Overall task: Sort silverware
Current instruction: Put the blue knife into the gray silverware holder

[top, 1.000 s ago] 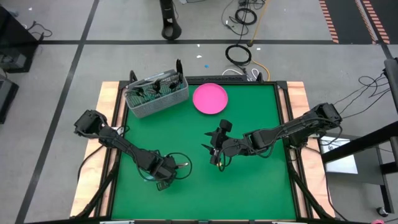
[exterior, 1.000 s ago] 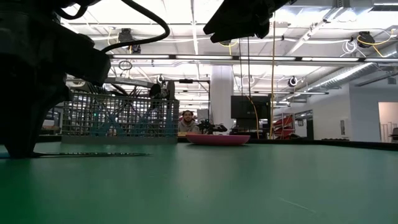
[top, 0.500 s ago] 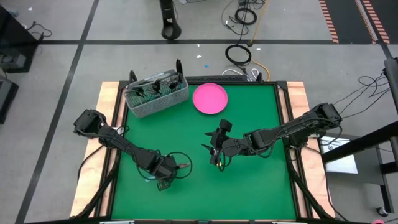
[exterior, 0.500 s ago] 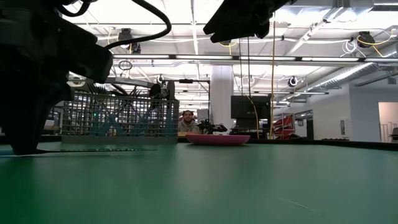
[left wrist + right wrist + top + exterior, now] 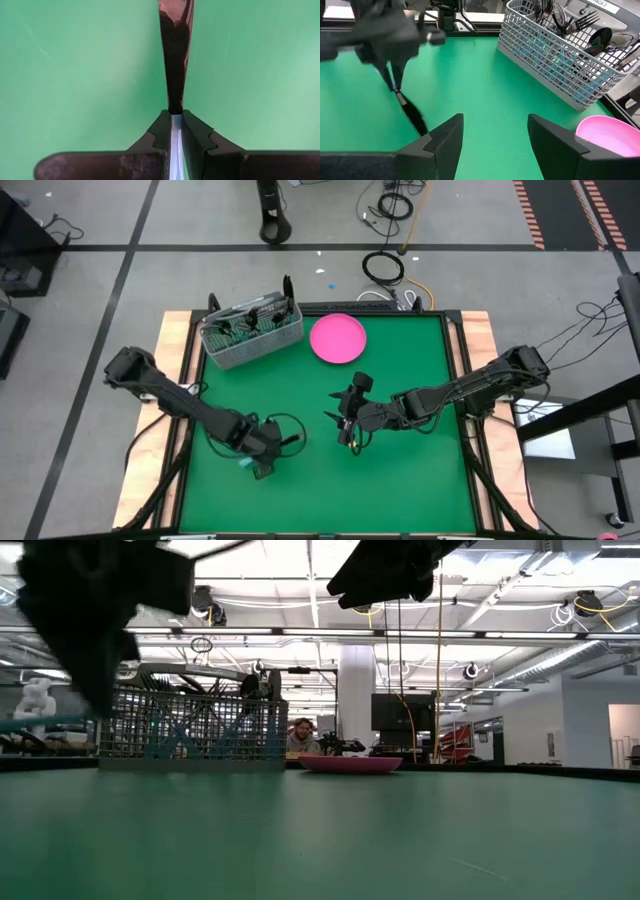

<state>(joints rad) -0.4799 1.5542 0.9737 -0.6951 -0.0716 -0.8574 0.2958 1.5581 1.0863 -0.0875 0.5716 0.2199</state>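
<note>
My left gripper hangs above the table's near left part, shut on a piece of silverware with a light blue handle and a dark metal front part; which kind it is I cannot tell. The right wrist view shows it slanting down below that gripper. Near the table's middle, my right gripper hovers open with nothing between its fingers. At the far left stands a grey wire basket with several forks and spoons upright in it. My left gripper pinches the light blue handle between its two fingers, right where it meets the dark metal part. The fingers point steeply down from above and lie along the piece. The dark part sticks out past the fingertips, slanting down, clear of the table.
A pink round plate lies at the far edge, right of the basket. The green mat is bordered by wooden table edges. Beyond the table a person shows in the low view.
My left gripper has risen and drawn a little toward the table's left edge, still shut. The silverware piece, which lay along the mat a second ago, is now lifted clear of it.
</note>
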